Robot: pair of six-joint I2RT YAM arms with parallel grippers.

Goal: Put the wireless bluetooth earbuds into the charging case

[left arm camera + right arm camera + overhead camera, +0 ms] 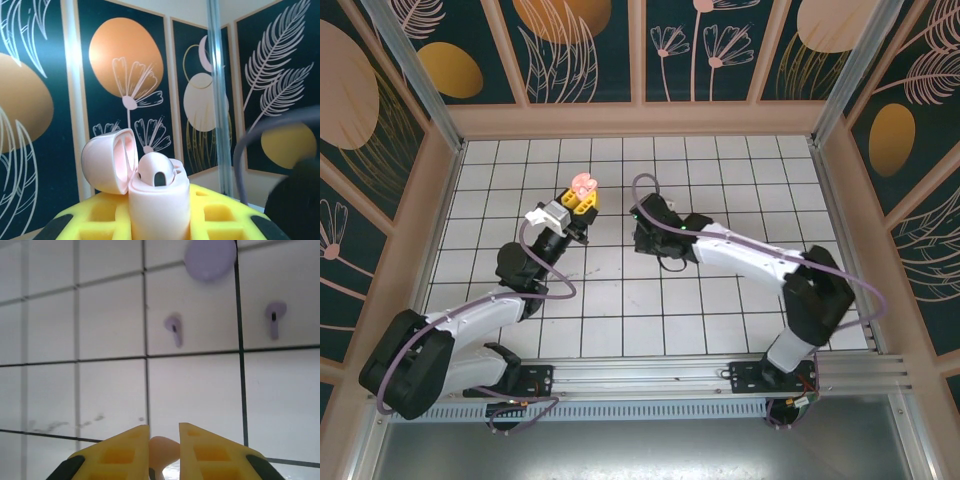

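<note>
Top external: white tiled floor (720,180), dark grout, teal floral wall panels (585,50). My left gripper (583,198) pinches open pink case (583,183); right gripper (164,437) pinches pink earbud (162,447).

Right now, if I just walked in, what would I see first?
The open pink case, held up by the left gripper, with one pink earbud already sitting inside it. Then the right gripper, pinching what looks like the second pink earbud. Beyond it on the white tiles lie two lilac earbuds and a round lilac case.
</note>
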